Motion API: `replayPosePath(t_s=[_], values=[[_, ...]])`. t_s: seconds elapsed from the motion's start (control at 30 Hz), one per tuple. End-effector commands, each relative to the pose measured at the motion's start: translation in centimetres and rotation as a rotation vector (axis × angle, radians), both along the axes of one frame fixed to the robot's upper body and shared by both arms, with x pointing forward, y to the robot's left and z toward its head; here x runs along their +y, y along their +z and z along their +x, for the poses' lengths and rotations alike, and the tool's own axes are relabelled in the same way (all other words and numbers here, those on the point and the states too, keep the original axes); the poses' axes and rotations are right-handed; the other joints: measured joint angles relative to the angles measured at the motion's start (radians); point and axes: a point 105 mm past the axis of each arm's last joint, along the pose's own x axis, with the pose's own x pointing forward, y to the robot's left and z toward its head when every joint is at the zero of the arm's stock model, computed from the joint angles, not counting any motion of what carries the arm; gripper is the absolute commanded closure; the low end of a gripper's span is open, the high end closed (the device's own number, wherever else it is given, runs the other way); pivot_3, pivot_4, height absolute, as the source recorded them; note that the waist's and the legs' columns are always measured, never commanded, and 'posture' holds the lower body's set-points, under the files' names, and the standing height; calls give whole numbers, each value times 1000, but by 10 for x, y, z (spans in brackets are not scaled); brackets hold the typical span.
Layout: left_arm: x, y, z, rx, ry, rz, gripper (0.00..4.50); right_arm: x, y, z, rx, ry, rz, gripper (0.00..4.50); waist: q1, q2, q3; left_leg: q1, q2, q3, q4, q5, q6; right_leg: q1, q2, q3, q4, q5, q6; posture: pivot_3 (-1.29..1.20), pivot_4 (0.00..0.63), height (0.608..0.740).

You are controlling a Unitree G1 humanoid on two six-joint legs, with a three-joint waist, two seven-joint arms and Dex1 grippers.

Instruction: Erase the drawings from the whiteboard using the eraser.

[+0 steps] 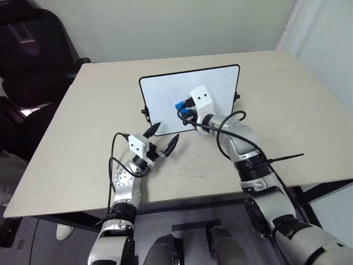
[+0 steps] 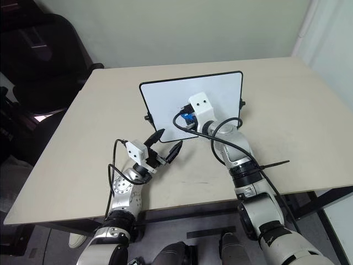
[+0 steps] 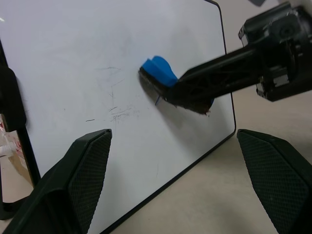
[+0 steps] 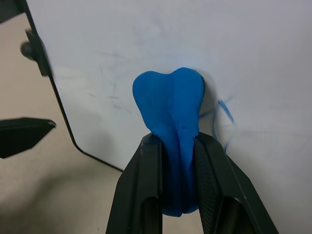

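While pressed to the whiteboard point(image 1: 165, 94), sits the eraser point(image 4: 170, 105), clamped between the fingers of the right gripper point(image 4: 178, 161), roughly mid-board. Looks partly done: faint grey smears and ghost strokes to one side of the block, read as wiped area. Left to do: a few thin blue strokes of the drawings point(image 4: 225, 113) just beside the eraser on the other side, apparently untouched. Runs lengthwise along the fingers, rounded end pointing out of the grip along the board face, which stands tilted upright on the counter point(image 1: 287, 116). Hovers near the board's lower corner, the left gripper point(image 1: 163, 140), fingers spread, grasping nothing.
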Motion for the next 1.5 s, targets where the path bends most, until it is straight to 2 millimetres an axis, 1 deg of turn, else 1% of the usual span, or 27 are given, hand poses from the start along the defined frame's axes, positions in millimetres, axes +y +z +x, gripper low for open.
replayPosePath(t_s=[0.03, 0.13, 0.27, 0.43, 0.6, 0.67, 0.83, 0.9, 1.1, 1.4, 1.5], values=[[-1, -11, -3, 30, 6, -11, 0, -17, -6, 10, 10, -85, -54, 3773, 0, 0, 0, 0, 0, 0, 0, 0, 0, 0, 0, 0, 0, 0, 0, 0, 150, 726], [-1, -11, -3, 30, 5, -10, 0, -21, -9, 11, 16, -98, -60, 3773, 0, 0, 0, 0, 0, 0, 1, 0, 0, 0, 0, 0, 0, 0, 0, 0, 150, 726], [-2, -11, -2, 31, 1, -10, 0, -24, -17, 9, 37, -100, -106, 3773, 1, 0, 0, 0, 0, 0, 1, 0, 0, 0, 0, 0, 0, 0, 0, 0, 150, 726], [-2, -10, -1, 30, -1, -12, 0, -24, -23, 6, 48, -89, -139, 3773, 2, 0, 0, 0, 0, 0, 1, 0, 0, 1, 0, 0, 0, 0, 0, 0, 150, 726], [-3, -10, -1, 30, -1, -13, 0, -24, -20, 6, 40, -87, -140, 3773, 3, 0, 0, 0, 0, 0, 1, 0, 0, 0, 0, 0, 0, 0, 1, 0, 150, 726], [-3, -10, 0, 29, 0, -13, 0, -22, -12, 7, 20, -82, -131, 3773, 3, 0, 0, 0, 0, 0, 1, 0, 0, 0, 0, 0, 0, 0, 1, 0, 150, 726], [-2, -10, 0, 28, 1, -14, 0, -16, 23, 10, -70, -79, -77, 3773, 3, 0, 0, 0, 0, 0, 1, 0, 0, 0, 0, 0, 0, 0, 1, 0, 150, 726], [-2, -10, -1, 27, 1, -14, 0, -15, 33, 11, -93, -79, -70, 3773, 2, 0, 0, -1, 0, 0, 1, 0, 0, -1, 0, 0, 0, 1, 2, 0, 150, 726], [0, -10, -1, 25, 4, -13, 0, -17, 45, 11, -127, -78, -72, 3773, 2, -1, 0, -1, 0, 0, 1, 0, 0, -1, 0, 0, -2, 2, 4, 0, 150, 726], [0, -9, -4, 21, 2, -11, 0, -9, 62, 6, -185, -51, -34, 3773, 2, -1, 0, -1, 0, 0, 1, 0, 0, -2, 0, 0, -2, 2, 4, 0, 150, 726], [1, -9, -4, 21, 2, -12, 0, -9, 63, 5, -188, -49, -30, 3773, 2, -1, 0, -1, 0, 0, 1, 0, 0, -2, 0, 0, -2, 2, 4, 0, 150, 726]])
